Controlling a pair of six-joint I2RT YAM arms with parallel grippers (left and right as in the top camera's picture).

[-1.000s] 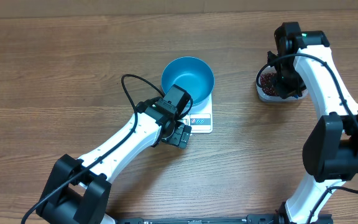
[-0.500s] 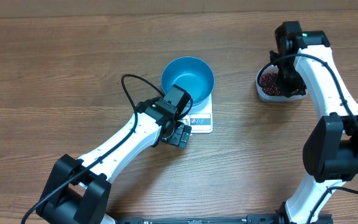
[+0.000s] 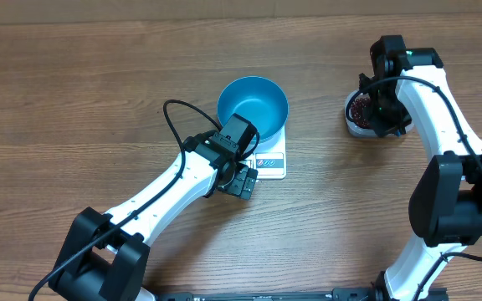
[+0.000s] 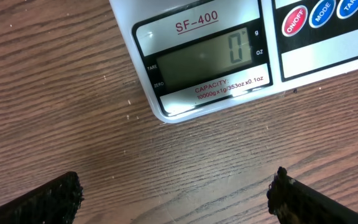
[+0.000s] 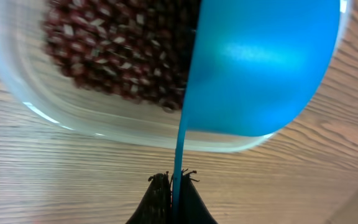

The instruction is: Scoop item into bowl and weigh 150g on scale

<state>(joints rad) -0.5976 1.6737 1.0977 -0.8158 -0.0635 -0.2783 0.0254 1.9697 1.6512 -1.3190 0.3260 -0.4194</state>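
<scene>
The beans (image 5: 114, 56) were seen heaped in the clear tub (image 5: 73, 121), which stood on the counter (image 3: 74, 84) well to the right of the scale (image 3: 272, 160). No beans could be made out in the bowl (image 3: 253, 107), which sat on the scale, and 0 was shown on the display (image 4: 204, 59).

The right pincer (image 5: 174, 183) was clamped on the thin handle of the scoop (image 5: 260, 68). The cup was turned on edge inside the tub, beside the beans. Only its back was shown, so it could not be told whether anything had been gathered. The left pincer (image 3: 243, 181) was held with its jaws wide apart and nothing between them, low over the counter just in front of the display.

The beans were judged light, hard, smooth and free-running, so they would be likely to roll off a tilted cup and scatter. They were best taken with the scoop, which should be levelled before it was lifted. The scoop was judged light and stiff, but its flat handle might twist in the grip once loaded. The bowl was judged light and smooth, and easily nudged. No hold on it was needed, and a knock would be expected to upset the reading. For 150 g, several loads were thought necessary, the last ones small.
</scene>
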